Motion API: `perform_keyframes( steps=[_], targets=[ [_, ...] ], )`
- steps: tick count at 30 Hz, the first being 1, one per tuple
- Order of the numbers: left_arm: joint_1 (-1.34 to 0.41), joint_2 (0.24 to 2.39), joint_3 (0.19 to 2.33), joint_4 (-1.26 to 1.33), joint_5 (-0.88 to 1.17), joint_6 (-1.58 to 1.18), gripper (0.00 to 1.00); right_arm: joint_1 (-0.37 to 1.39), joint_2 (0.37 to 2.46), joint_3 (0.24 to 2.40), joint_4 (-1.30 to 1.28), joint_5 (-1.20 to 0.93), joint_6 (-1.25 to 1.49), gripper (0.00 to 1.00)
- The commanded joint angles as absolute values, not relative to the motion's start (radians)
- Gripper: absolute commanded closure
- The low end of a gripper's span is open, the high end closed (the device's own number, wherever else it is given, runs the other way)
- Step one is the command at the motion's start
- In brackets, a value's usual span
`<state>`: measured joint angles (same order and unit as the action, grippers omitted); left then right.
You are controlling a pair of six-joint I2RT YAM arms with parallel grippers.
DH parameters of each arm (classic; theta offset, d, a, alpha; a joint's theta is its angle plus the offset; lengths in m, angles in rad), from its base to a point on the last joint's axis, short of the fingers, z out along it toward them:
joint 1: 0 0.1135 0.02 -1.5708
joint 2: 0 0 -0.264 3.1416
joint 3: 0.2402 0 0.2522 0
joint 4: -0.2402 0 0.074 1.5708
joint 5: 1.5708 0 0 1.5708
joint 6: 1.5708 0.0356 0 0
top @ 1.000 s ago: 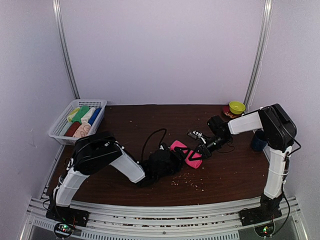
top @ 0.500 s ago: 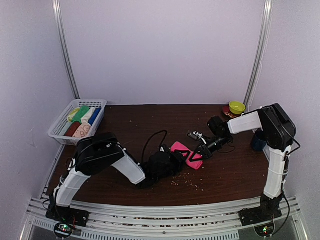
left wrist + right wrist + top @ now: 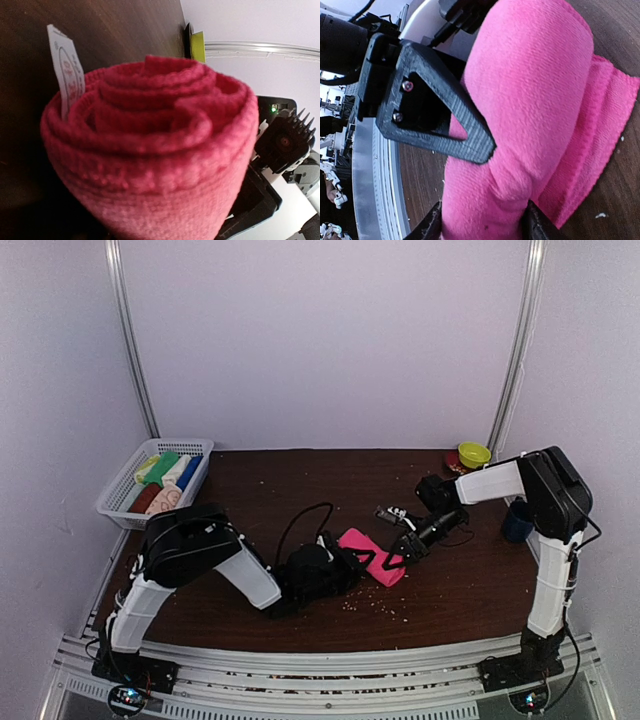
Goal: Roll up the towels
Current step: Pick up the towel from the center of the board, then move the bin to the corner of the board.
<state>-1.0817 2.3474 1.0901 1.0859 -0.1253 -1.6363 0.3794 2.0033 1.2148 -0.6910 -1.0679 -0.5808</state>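
At far left, the white plastic mesh basket (image 3: 112, 502) held rolled towels (image 3: 165, 480) in green, blue, cream, brown and peach, well apart from the work. Nearer the middle of the dark brown wooden table (image 3: 300, 480), the left gripper (image 3: 343, 560) sat at the near end of the plain hot pink cloth towel (image 3: 372, 553). Its wrist view was filled by the coiled end of the roll, with a white care label (image 3: 67, 70) sticking out. From the opposite wrist, one black triangular finger (image 3: 475, 145) lay against the roll's side. The other finger was hidden, so whether that gripper truly pinched the roll could not be told.

The towel lay on the table between the two grippers, rolled except for a flat tail (image 3: 615, 115) lying loose on the wood.

At the roll's far end, the right gripper (image 3: 402, 552) had its jaws partly apart, the cloth filling the gap and touching both fingertips (image 3: 536, 227). Grip or mere contact could not be told.

The likely trouble was unrolling. If both ends lost firm pressure together, the soft coil could spring open, starting at the loose tail. A finger could also snag the plush, or the protruding label, and drag the roll sideways.
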Motion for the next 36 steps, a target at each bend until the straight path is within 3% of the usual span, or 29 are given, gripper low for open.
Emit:
perform_keyframes(
  steps=[1, 4, 14, 28, 36],
  targets=[
    [-1.042, 2.33, 1.008, 0.914, -0.079, -1.547, 0.77, 0.335, 1.981, 1.259, -0.932, -0.927, -0.719, 0.48],
    [-1.02, 2.299, 0.973, 0.9, -0.008, -1.502, 0.7, 0.31, 1.928, 1.272, -0.963, -0.882, -0.747, 0.46],
    [-0.907, 2.166, 0.887, 0.748, 0.3, -1.229, 0.65, 0.298, 1.77, 1.189, -0.774, -0.74, -0.64, 0.43],
    [-0.723, 1.784, 0.939, 0.14, 0.555, -0.667, 0.65, 0.304, 1.767, 1.152, -0.711, -0.715, -0.605, 0.44],
    [-0.54, 1.542, 1.023, -0.121, 0.541, -0.436, 0.7, 0.304, 1.741, 1.14, -0.697, -0.706, -0.611, 0.44]
  ],
)
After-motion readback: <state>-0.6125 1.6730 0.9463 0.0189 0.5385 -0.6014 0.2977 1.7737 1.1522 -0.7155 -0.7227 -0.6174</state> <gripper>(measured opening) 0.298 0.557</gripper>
